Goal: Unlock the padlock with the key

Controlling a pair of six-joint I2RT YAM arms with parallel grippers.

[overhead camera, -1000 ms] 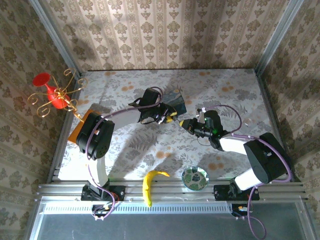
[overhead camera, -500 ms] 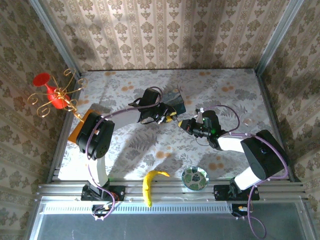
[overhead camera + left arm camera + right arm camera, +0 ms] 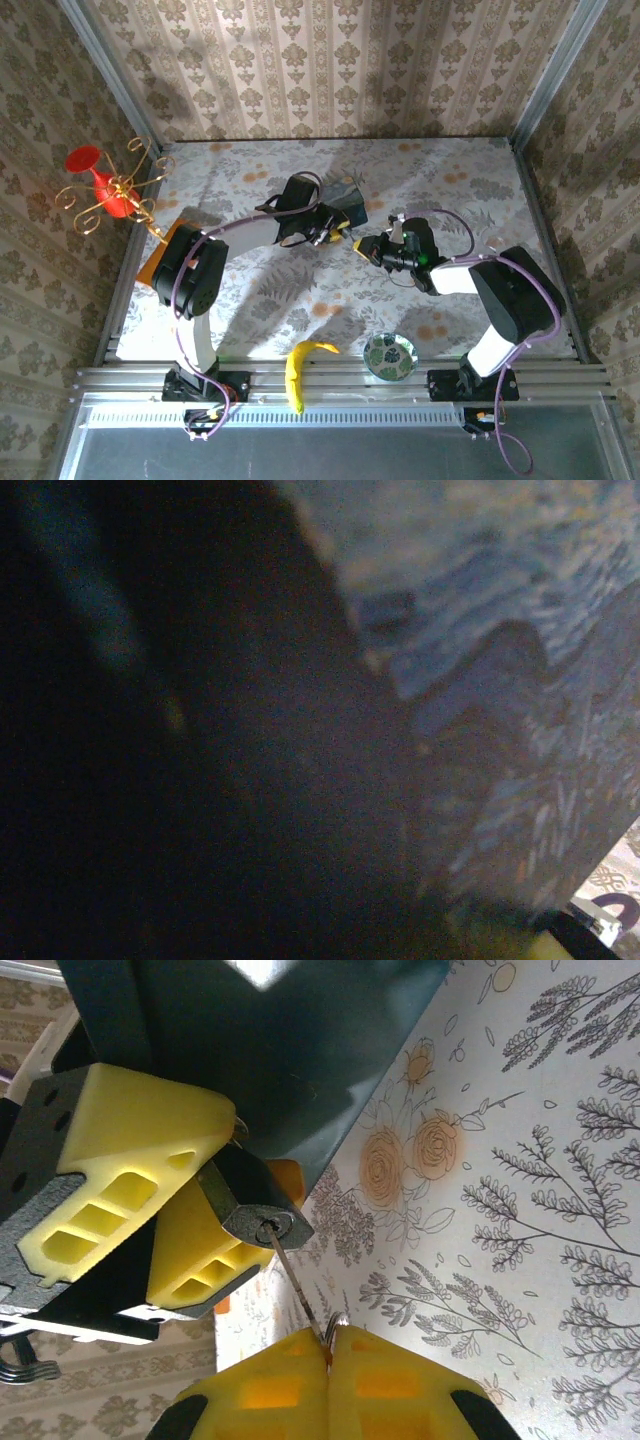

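**Padlock.** In the top view the padlock (image 3: 243,1203) is near the centre of the table (image 3: 450,170), just at 6 o'clock of the blue painted box (image 3: 347,203). In the right wrist view its dark body lies close beside the lower edge of the box, with the keyhole face turned toward the camera. The shackle is hidden, so whether it is latched cannot be told.

**Left gripper.** The left gripper (image 3: 338,233) reaches the padlock from 8 o'clock. Its yellow fingers (image 3: 130,1150) stand partly closed, one on each side of the padlock body, pinching it.

**Right gripper.** The right gripper (image 3: 327,1348) approaches from 4 o'clock. Its two yellow fingers are pressed together on the head of the key (image 3: 298,1282). The thin blade runs from the fingertips toward 11 o'clock and its tip sits in the keyhole. How deep it is seated cannot be told.

**Left wrist view.** This view is blurred. The blue swirled paint of the box covers the right half, and the dark mass on the left cannot be identified.

**Other items, top view.**
- A banana (image 3: 300,368) lies at 6 o'clock on the near rail.
- A patterned dish (image 3: 389,355) sits at 5 o'clock.
- A red vase (image 3: 98,180) stands at 9 o'clock beside a gold wire stand (image 3: 125,195)
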